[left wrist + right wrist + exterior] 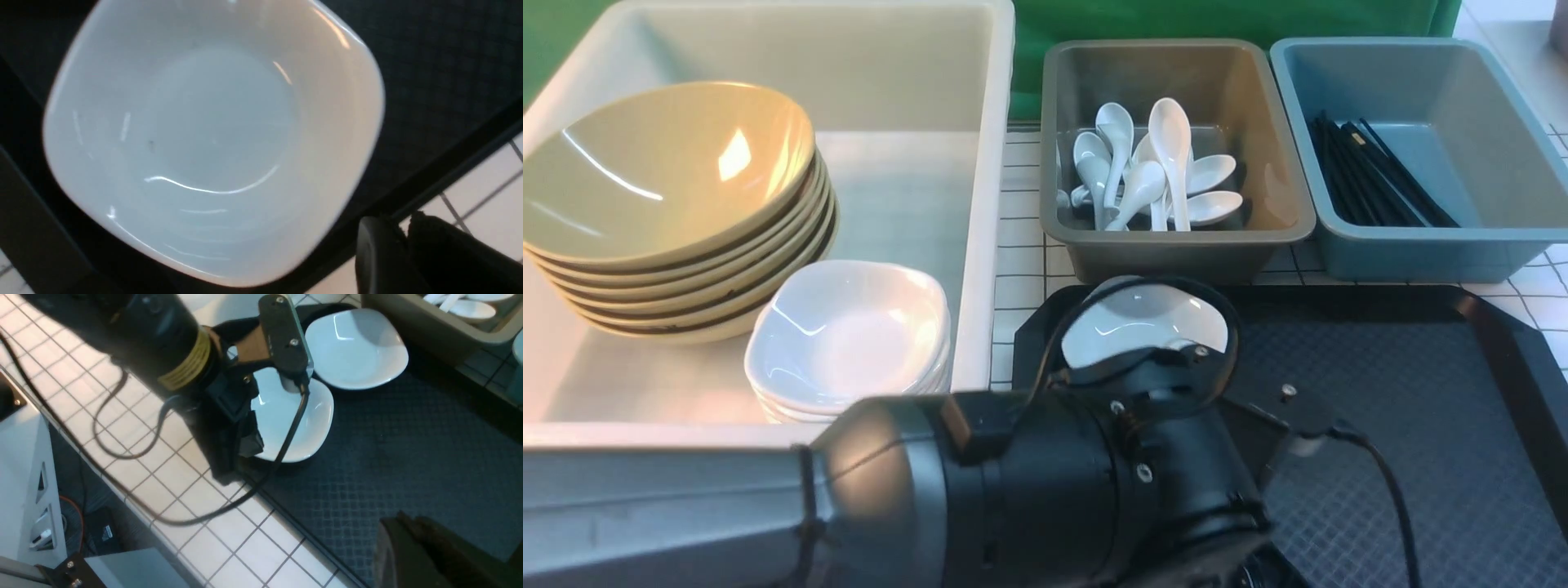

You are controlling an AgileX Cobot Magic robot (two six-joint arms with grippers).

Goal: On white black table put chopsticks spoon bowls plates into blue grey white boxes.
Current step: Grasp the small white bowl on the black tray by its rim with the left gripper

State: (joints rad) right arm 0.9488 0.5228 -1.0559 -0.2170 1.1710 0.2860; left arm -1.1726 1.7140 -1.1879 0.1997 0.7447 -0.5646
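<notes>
On the table's left, white tub (992, 245): one, holding the stacked crockery.

Black tray (1380, 392): one, in front of the two small boxes.

Bowls (662, 171): about seven, nested in the tub; the rims sit too close for a sure count.

Grey box (1270, 163): one. Blue box (1486, 139): one, just beside it.

Plates: two loose on the tray, one near the grey box (355, 347) and one closer (294, 420). Three or four more are stacked in the tub (849, 335). Likely light, rigid, glazed, slippery and chippable; best pinched at the raised rim, one finger inside.

Left gripper (402, 234): over the closer plate's edge, fingers near together, nothing seen between them; fully closed or not, cannot tell.

Right gripper (402, 528): closed, empty, above the tray.

Spoons (1168, 139): about eight, heaped in the grey box.

Chopsticks (1372, 180): one bundle in the blue box, uncountable.
</notes>
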